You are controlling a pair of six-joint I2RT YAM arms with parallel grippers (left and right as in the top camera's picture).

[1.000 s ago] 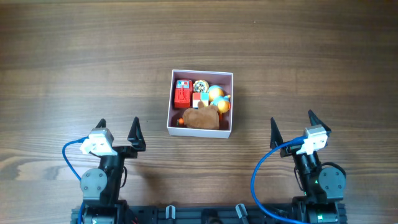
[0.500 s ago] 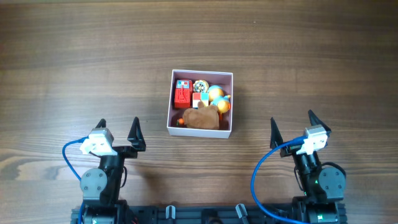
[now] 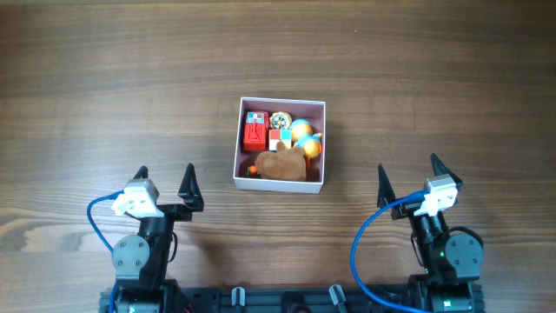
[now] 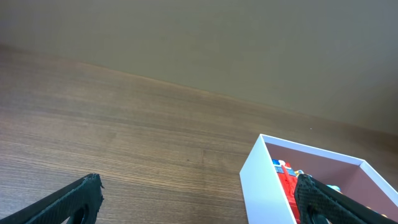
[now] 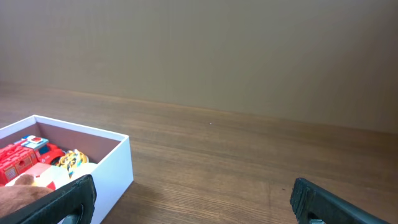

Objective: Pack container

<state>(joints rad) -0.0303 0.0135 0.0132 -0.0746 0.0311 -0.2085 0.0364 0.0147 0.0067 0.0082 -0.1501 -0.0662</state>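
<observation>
Toys crowd the square, shallow, white-walled container (image 3: 236, 148) with its dusty pink inside. It sits near the middle of the brown wood-grain table (image 3: 104, 78), ahead of and between the two arms. The left gripper (image 3: 165, 174) and the right gripper (image 3: 407, 167) both hang by their bases with fingers spread wide and nothing held, each well apart from the box.

No loose toy shows on the wood, so the packing looks close to done. The risk lies in any further reach. The flat brown plush toy (image 3: 282, 163) lies against the near wall, with the red blocky toy vehicle (image 3: 254, 132) and the yellow-orange round toys (image 3: 301, 130) packed tight behind it. Spread fingers coming down could catch a thin wall and slide or tip the light box, or press one toy and pop another over the rim.

Bare wood surrounds the box on every side, giving both arms free approach. The far table edge, at the wall, is in view.
</observation>
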